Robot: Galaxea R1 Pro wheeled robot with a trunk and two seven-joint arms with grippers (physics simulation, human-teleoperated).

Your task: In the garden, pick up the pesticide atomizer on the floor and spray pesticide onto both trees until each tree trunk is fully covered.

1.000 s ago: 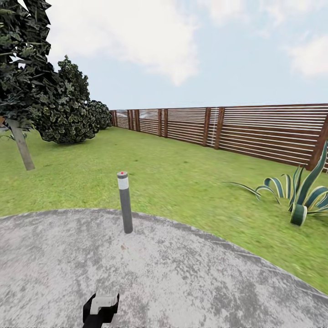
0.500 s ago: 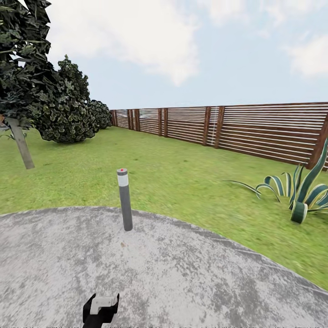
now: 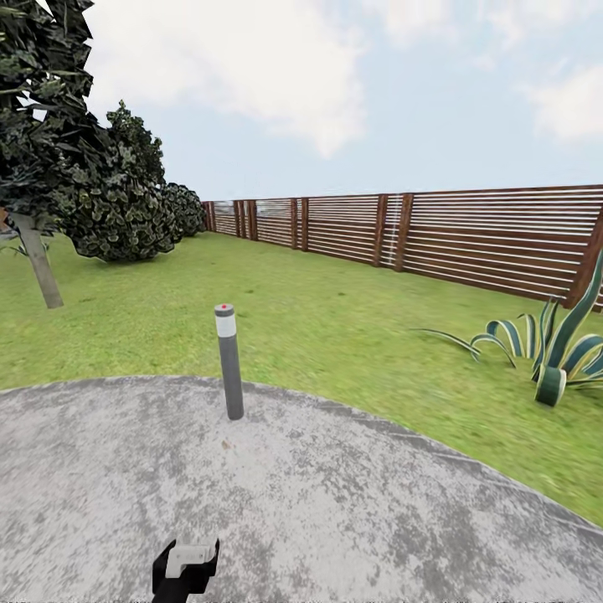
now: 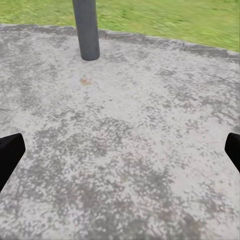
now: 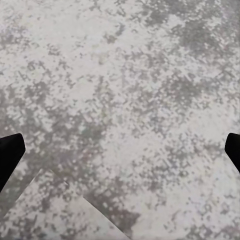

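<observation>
While I stand on a round patch of mottled grey paving (image 3: 352, 502), a grey post (image 3: 229, 360) with a white band and a red dot on top rises near the paving's far edge, and I place the rest by that post. My left gripper (image 4: 120, 150) hangs over bare paving on the near side of the post, with its two black fingertips (image 4: 9, 155) far apart at the edges of my left wrist view, so it is wide and holds nothing. Between it and the base of the post lies a small brownish speck (image 4: 84, 79), too small for me to tell what it is. My right gripper (image 5: 120, 150) is also spread wide, with one dark fingertip (image 5: 10, 152) at each side of my right wrist view and only speckled paving between them. A black and white part of my left arm (image 3: 186, 568) shows in my head view, nearer to me than the post. Beyond the post the lawn (image 3: 335, 318) runs to a brown slatted fence (image 3: 469, 239). Left of the post and farther off stands a tree (image 3: 38, 264) with a pale leaning trunk and dark leaves, with dark bushes (image 3: 126, 201) behind it. Right of the post, on the grass, grows a striped spiky plant (image 3: 548, 352).
</observation>
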